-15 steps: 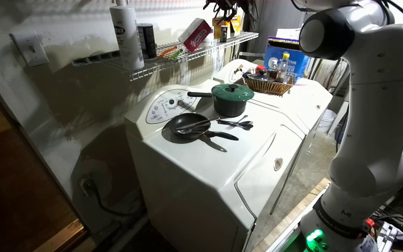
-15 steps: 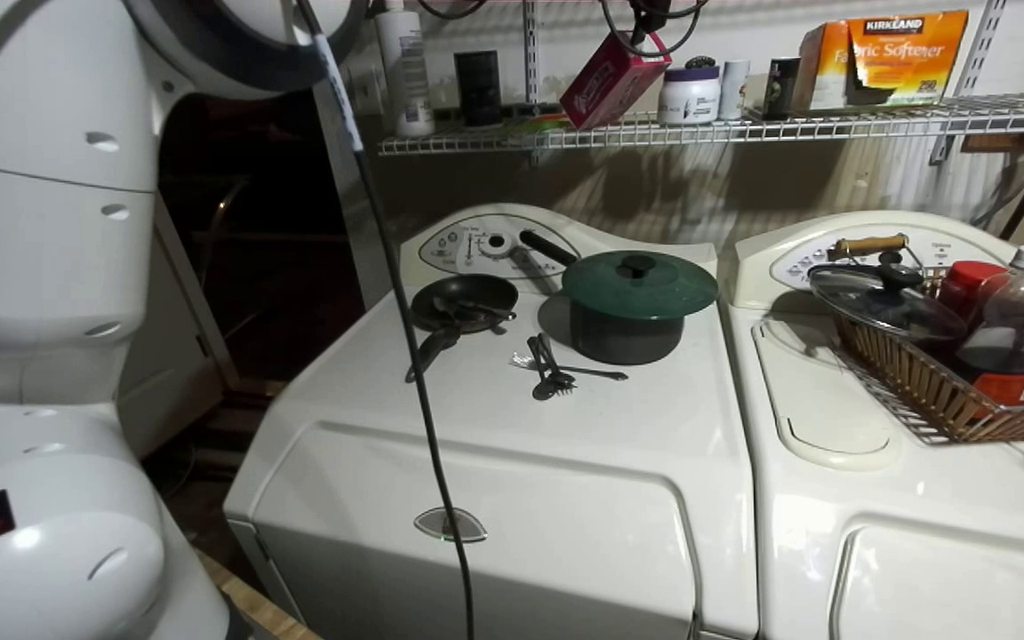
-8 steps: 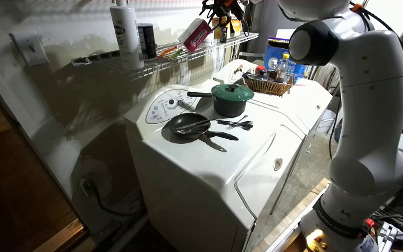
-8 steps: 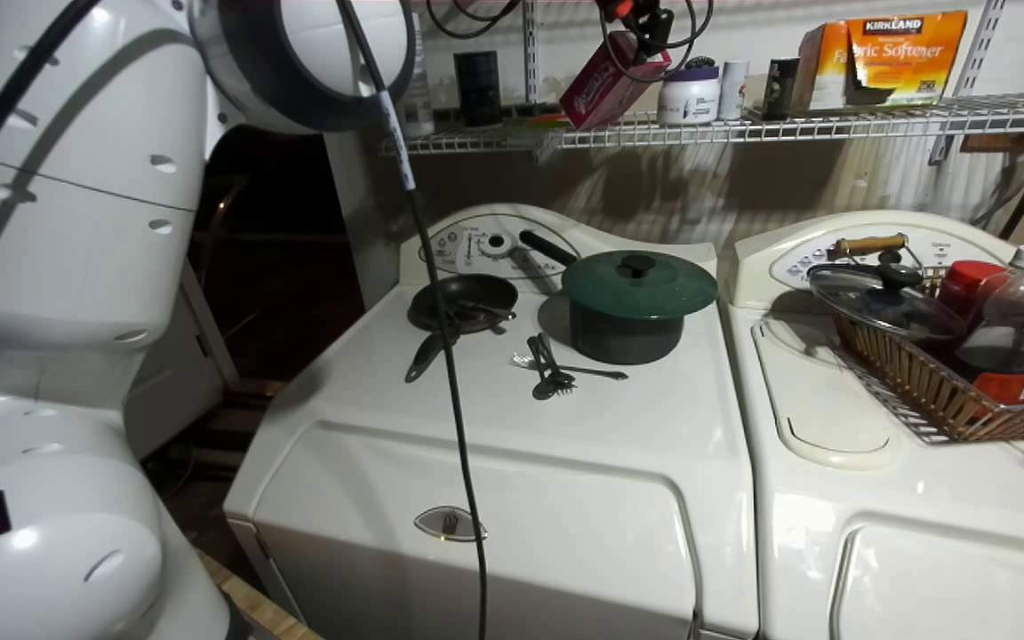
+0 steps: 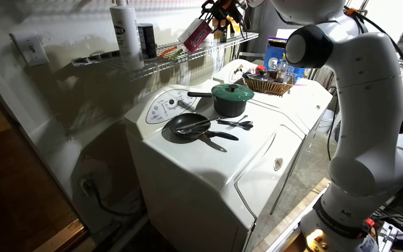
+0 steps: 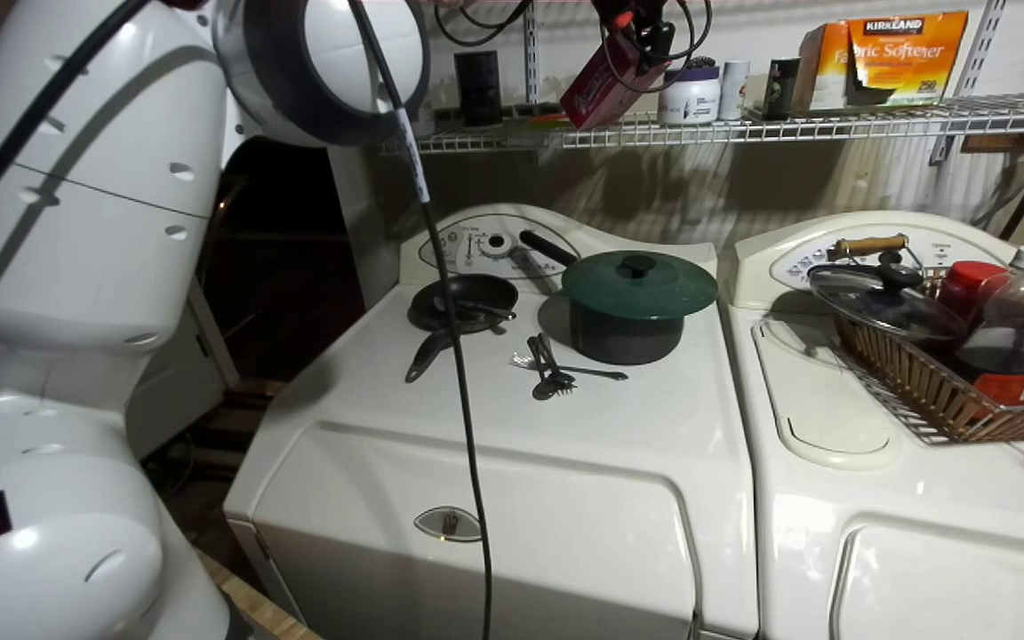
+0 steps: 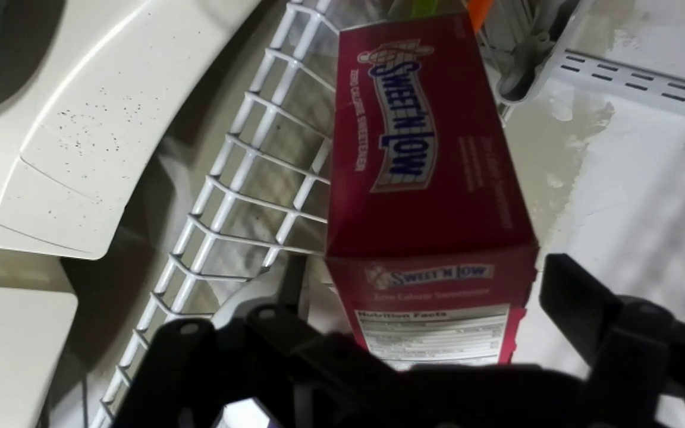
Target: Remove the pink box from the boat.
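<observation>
The pink box [image 5: 198, 35] is a pink-red carton with a white side. It sits tilted on the wire shelf, and it also shows in an exterior view [image 6: 603, 87] and in the wrist view [image 7: 420, 142]. My gripper [image 5: 219, 21] is at its upper end, also in an exterior view [image 6: 641, 44], where its upper part leaves the frame. In the wrist view the open fingers [image 7: 429, 285] lie on either side of the box's near end. A gap shows beside the left finger and a narrow one beside the right. The box's lowest near part is hidden by the gripper. No boat shows.
The wire shelf [image 6: 796, 129] also holds a white bottle [image 5: 126, 38], a dark can [image 6: 477, 89], a purple-lidded jar [image 6: 688, 96] and an orange carton [image 6: 908, 58]. Below, a green-lidded pot [image 6: 641, 293], a pan [image 6: 468, 298] and utensils [image 6: 552, 373] stand on the white machine.
My gripper has come down and closer to the upper end of the pink box. The arm has leaned toward the shelf. The box has not visibly moved.
</observation>
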`<state>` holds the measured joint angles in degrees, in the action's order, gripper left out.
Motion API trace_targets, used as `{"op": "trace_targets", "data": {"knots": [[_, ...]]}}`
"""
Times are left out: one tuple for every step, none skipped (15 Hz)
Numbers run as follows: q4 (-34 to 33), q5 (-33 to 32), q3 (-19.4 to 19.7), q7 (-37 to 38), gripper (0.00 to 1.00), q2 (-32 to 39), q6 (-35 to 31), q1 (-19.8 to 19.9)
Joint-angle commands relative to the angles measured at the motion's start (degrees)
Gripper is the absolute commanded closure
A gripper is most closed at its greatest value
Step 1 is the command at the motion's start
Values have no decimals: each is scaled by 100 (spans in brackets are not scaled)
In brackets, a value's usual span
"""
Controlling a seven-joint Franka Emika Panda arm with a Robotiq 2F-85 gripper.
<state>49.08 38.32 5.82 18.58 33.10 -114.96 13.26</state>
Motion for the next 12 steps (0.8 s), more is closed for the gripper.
{"op": "trace_targets", "data": {"knots": [[-457, 20, -33, 129, 16, 323, 99, 19], [-469, 20, -37, 144, 28, 328, 107, 16], [-474, 13, -41, 131, 34, 324, 114, 10], [-475, 11, -48, 138, 41, 301, 130, 5], [-470, 33, -73, 135, 48, 260, 164, 5], [-437, 47, -95, 99, 53, 203, 189, 5], [-408, 43, -103, 94, 55, 152, 239, 2], [-337, 21, -101, 97, 55, 58, 296, -13], [-244, -15, -80, 112, 58, -57, 361, -28], [-178, -45, -61, 112, 61, -159, 445, -35], [-82, -73, -39, 96, 62, -285, 529, -39], [36, -109, -1, 78, 62, -442, 567, -42]]}}
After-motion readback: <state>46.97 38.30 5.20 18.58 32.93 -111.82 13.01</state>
